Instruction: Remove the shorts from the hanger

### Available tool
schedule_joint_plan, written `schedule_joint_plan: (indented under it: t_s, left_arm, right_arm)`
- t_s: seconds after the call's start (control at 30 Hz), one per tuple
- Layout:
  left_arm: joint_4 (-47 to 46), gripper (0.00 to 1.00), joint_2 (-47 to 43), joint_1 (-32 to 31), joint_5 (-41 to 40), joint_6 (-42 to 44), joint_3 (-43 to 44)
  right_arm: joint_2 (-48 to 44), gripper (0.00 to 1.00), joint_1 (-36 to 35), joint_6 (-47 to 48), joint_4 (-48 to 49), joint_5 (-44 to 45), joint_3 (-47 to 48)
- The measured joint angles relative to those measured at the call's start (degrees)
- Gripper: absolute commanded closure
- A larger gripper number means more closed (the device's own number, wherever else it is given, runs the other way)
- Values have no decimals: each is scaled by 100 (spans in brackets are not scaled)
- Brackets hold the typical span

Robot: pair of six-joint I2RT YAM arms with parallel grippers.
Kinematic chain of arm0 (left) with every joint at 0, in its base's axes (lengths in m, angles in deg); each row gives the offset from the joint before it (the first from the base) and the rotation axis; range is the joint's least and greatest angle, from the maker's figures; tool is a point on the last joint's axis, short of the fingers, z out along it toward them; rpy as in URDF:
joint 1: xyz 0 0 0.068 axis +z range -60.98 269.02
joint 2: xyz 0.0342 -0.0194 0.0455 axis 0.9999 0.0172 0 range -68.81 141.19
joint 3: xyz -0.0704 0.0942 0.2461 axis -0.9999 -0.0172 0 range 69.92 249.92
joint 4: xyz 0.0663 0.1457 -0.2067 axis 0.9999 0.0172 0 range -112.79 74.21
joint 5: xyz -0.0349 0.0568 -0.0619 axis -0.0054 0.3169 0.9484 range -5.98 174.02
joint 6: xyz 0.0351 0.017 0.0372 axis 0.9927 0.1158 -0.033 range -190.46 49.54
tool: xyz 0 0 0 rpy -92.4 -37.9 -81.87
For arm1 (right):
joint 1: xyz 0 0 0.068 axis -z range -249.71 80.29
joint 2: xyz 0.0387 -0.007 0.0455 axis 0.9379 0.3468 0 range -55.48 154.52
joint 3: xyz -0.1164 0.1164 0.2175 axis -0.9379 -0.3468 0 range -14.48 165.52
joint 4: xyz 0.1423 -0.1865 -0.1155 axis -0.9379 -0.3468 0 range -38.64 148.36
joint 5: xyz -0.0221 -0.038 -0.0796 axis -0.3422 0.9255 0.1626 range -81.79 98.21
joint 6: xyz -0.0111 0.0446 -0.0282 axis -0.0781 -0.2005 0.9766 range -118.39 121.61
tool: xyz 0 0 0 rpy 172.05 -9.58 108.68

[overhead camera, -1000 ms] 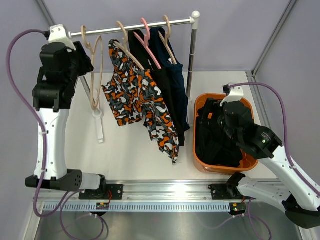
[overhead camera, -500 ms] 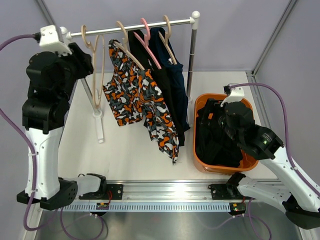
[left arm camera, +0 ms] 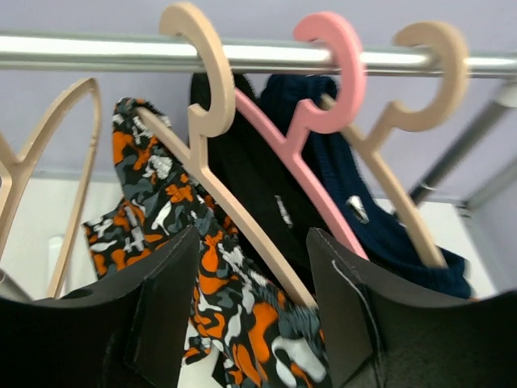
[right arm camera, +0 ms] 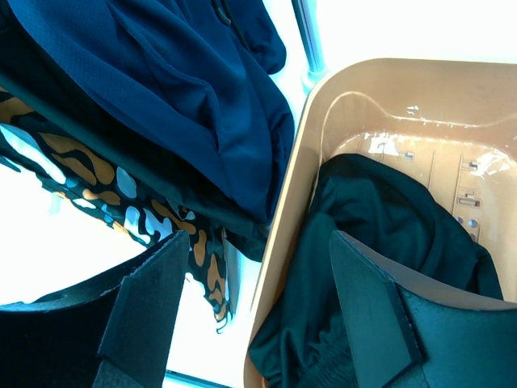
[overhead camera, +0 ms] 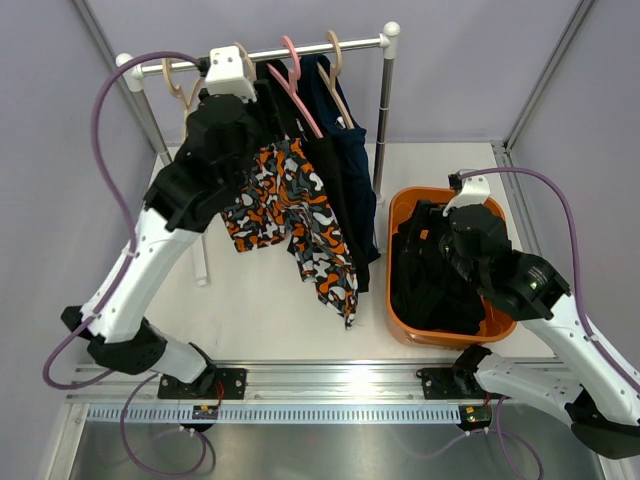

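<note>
I see patterned shorts, black shorts and navy shorts hanging limp side by side on the rail. Another black pair lies crumpled in the basket.

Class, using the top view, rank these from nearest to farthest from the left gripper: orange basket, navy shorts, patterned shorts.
1. patterned shorts, right at the left gripper.
2. navy shorts, hanging further right.
3. orange basket, far right.
</note>
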Motion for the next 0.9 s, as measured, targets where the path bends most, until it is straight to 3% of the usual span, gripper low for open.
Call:
schedule_joint_plan:
  t_s: [0.23,0.4,0.67,0.9]
  left_arm:
    - [-267,35,990,-20,-1222,125,376]
    - [-374,35,1314,66,-1670,299,638]
    - [-151,35,1576,680,-1519,87,1012]
    - [39,35,1862,798,-1110,-59,1147]
  right_arm:
    - [-214,22,0,-55,-334,17,131]
    - [-313,22,0,-72,-501,17,192]
    - [-319,22,0,-101,-553,11,192]
    - [-319,22,0,-107,-584,9,192]
